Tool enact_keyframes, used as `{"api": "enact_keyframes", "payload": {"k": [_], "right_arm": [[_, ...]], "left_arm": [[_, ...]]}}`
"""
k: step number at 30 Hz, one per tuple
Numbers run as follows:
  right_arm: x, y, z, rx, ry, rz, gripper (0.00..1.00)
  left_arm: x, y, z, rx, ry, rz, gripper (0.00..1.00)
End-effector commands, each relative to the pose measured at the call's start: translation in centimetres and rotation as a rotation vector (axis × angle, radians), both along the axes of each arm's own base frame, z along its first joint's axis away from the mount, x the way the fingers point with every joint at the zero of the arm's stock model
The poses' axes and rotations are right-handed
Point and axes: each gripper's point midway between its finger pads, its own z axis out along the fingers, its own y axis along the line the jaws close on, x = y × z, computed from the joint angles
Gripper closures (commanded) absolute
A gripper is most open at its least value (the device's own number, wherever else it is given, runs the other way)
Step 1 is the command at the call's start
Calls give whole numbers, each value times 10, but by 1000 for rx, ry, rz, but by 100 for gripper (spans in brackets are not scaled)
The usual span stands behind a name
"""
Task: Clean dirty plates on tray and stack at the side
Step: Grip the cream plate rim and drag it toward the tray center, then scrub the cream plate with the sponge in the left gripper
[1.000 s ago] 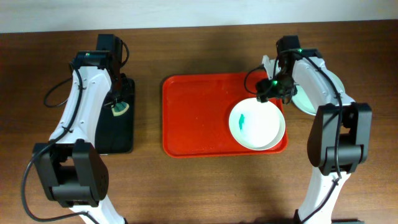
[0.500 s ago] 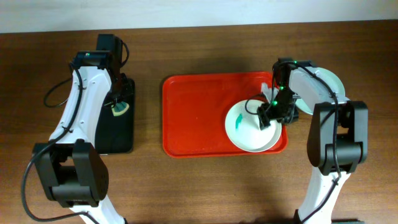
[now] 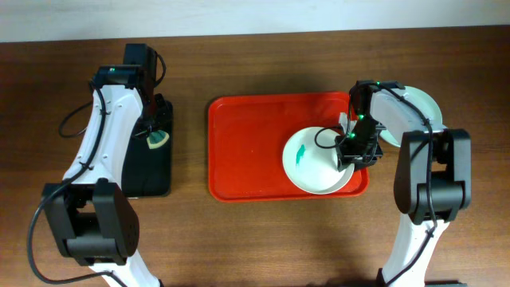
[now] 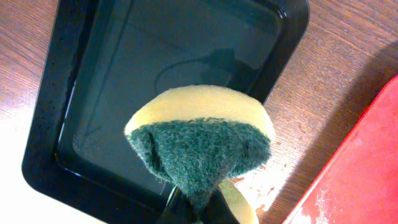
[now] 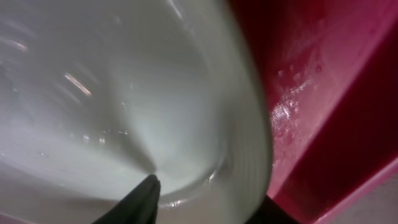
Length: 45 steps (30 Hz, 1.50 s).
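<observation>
A white plate point(image 3: 315, 163) with a teal smear lies at the right end of the red tray point(image 3: 247, 151). My right gripper point(image 3: 348, 151) is at the plate's right rim. In the right wrist view its fingers point(image 5: 211, 199) straddle the rim of the plate point(image 5: 124, 93), one inside and one outside, closing on it above the red tray point(image 5: 323, 93). Clean plates point(image 3: 418, 108) lie to the right of the tray, partly hidden by the arm. My left gripper point(image 3: 151, 137) is shut on a yellow-green sponge point(image 4: 202, 140), with its fingertips point(image 4: 199, 211) just below the sponge.
A narrow black tray point(image 3: 147, 175) sits left of the red tray, under the sponge; it also shows in the left wrist view point(image 4: 155, 56). A corner of the red tray point(image 4: 367, 180) shows there too. Wooden table surrounds both trays.
My right gripper moved from the far side of the tray down onto the plate's right rim. The plate has shifted a little to the left. The left arm has not moved.
</observation>
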Motion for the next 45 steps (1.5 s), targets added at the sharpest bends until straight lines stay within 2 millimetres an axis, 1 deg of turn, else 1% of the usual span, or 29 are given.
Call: {"api": "enact_keyframes", "payload": {"k": [1,3,5,8,11,14,15,19,21,23,26,28,29,30,32,36,37,38,39,40,45], "right_arm": [[13,6,-10,-4,-34,-99,70],[21,7,-12,-4,-60,-147,79],[29,11,-12,16,-89,-166,85],[42,26,-11,96,-137,-173,91],[54,45,-9,167,-184,-161,96],[65,59,-9,168,-217,-205,96],[69,67,-9,173,-234,-207,96],[77,100,-9,189,-300,-124,96],[78,120,-9,205,-330,-69,96],[79,136,-10,216,-355,-26,96],[80,149,-9,227,-378,4,96],[81,152,-8,230,-383,8,95],[80,153,-8,230,-382,8,82],[80,153,-8,229,-380,8,73],[78,151,-8,225,-371,4,72],[76,139,-10,209,-348,-21,72],[77,137,-10,208,-348,-26,77],[78,136,-10,208,-349,-28,84],[78,136,-10,207,-349,-28,94],[78,136,-10,207,-349,-28,96],[77,139,-10,211,-352,-20,96]], "left_arm": [[-1,-3,-2,-25,1,7,100],[0,-14,-3,-79,3,-16,100],[2,-25,-3,-130,-3,-72,100],[4,-44,-3,-200,-10,-123,100],[3,-58,-3,-206,-5,-171,100],[1,-83,-2,-230,-5,-227,100],[1,-93,-2,-237,-9,-249,100],[2,-124,0,-239,-34,-325,100],[4,-142,1,-243,-57,-367,100],[5,-157,3,-246,-77,-403,100],[4,-169,3,-247,-85,-432,100],[2,-172,2,-246,-81,-440,100],[1,-172,1,-246,-79,-440,100],[0,-172,-1,-246,-76,-440,100],[0,-173,-5,-249,-74,-442,100],[-6,-181,-22,-278,-62,-458,100],[-6,-182,-26,-282,-65,-461,100],[-7,-184,-29,-285,-67,-465,100],[-7,-185,-32,-291,-69,-467,100],[-7,-187,-34,-299,-71,-472,100],[-7,-201,-48,-354,-100,-466,100]]}}
